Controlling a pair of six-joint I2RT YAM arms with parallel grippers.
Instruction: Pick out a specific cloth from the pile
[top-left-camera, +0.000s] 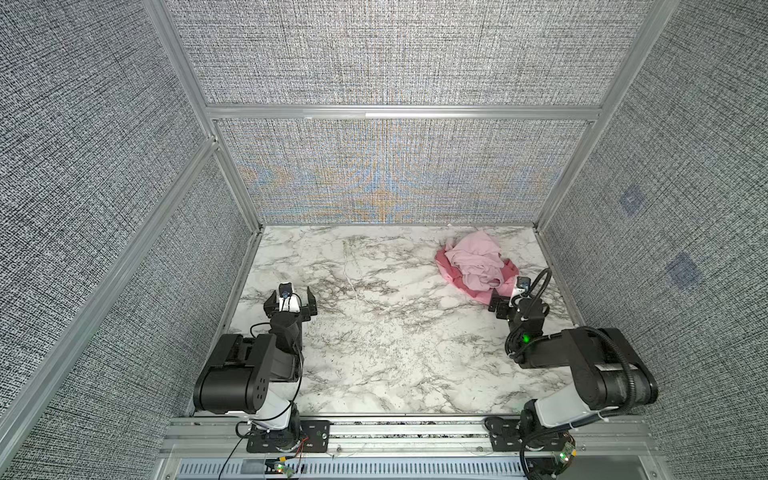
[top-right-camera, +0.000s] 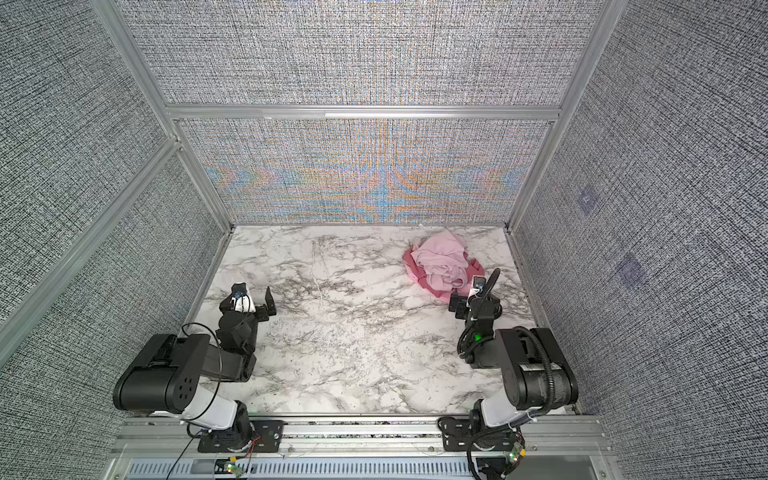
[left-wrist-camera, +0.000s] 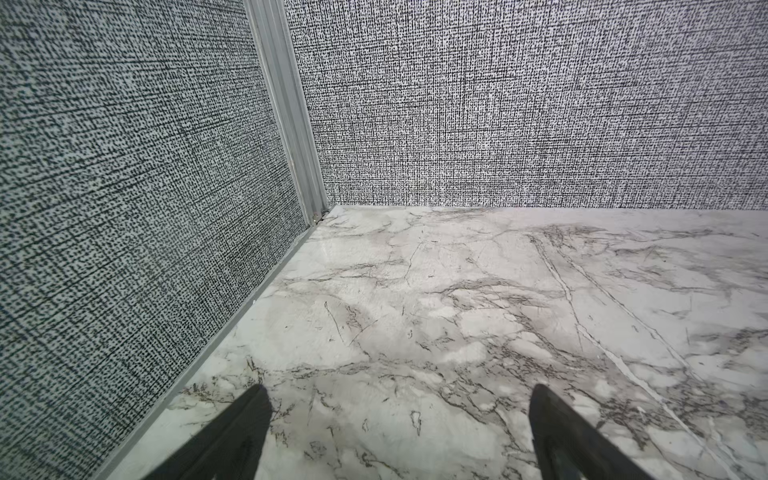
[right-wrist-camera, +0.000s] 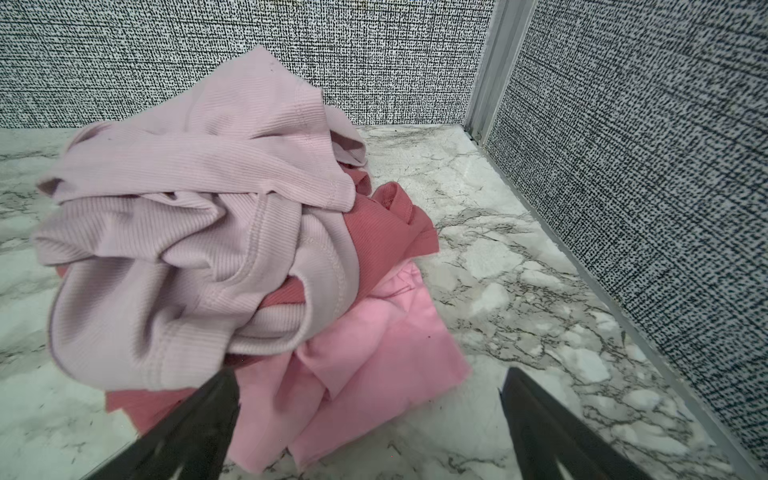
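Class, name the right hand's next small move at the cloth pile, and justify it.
Probably ease the open right hand forward and down, then close on the exposed flap of the bright pink cloth: it lies just ahead, uncovered by the pale cloth heaped on top.

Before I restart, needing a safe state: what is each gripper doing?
Left gripper: open, holding nothing.
Right gripper: open, holding nothing, facing the pile.

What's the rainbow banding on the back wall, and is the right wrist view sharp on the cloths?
In both top views, moiré on the back wall, likely a camera artefact; in the right wrist view, the cloth sharp, fingers blurred.
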